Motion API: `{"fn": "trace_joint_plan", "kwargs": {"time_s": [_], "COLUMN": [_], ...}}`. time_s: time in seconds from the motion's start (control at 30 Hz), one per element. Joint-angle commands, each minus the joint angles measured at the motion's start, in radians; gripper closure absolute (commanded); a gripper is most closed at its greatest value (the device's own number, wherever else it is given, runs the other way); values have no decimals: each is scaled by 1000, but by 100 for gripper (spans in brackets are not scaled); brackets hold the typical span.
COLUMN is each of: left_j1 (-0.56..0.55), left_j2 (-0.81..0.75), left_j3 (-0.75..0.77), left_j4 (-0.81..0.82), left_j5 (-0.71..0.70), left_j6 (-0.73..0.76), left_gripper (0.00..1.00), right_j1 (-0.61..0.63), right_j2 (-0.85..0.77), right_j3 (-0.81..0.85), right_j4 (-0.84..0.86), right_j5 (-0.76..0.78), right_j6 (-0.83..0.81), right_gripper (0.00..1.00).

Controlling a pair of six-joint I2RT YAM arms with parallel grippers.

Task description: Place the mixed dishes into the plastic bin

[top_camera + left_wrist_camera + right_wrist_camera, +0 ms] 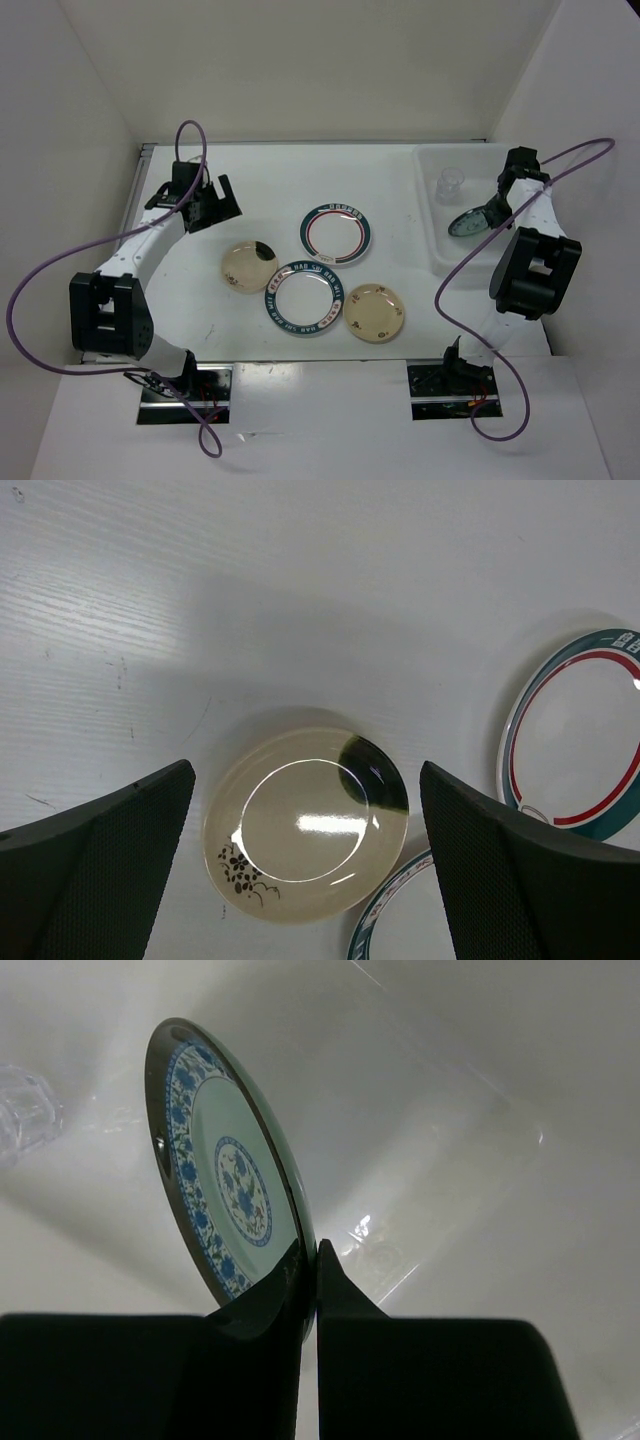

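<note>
My right gripper (pixel 490 212) is shut on the rim of the small teal-blue saucer (pixel 467 223), holding it on edge over the plastic bin (pixel 428 215); the saucer is in the left half of the right wrist view (pixel 225 1175). A small clear cup (pixel 449 185) stands in the bin. My left gripper (pixel 215 200) is open and empty above a cream flower-marked plate (pixel 248 266), which lies between its fingers in the left wrist view (pixel 305 825). Two white plates with teal rims (pixel 335 232) (pixel 306 297) and a second cream plate (pixel 374 311) lie mid-table.
White walls close in the table at the back and both sides. Purple cables loop from both arms. The bin sits at the back right, against the right wall.
</note>
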Motion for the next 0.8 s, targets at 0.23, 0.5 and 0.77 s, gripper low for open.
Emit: {"fn": "trace_joint_plan", "kwargs": {"time_s": [0.23, 0.5, 0.77], "left_j1": [-1, -1, -1], "left_j2": [-38, -48, -48], "left_j3": [-21, -30, -39], "left_j4": [40, 40, 49], "left_j5": [22, 22, 22], "left_j6": [7, 7, 7], "left_gripper": [0, 0, 0], "right_j1": [9, 9, 50], "right_j2": [19, 10, -152], "right_j3": [-63, -81, 6], "right_j4": [66, 66, 14], "right_j5": [18, 52, 61], "right_j6": [0, 9, 4], "right_gripper": [76, 60, 53]}}
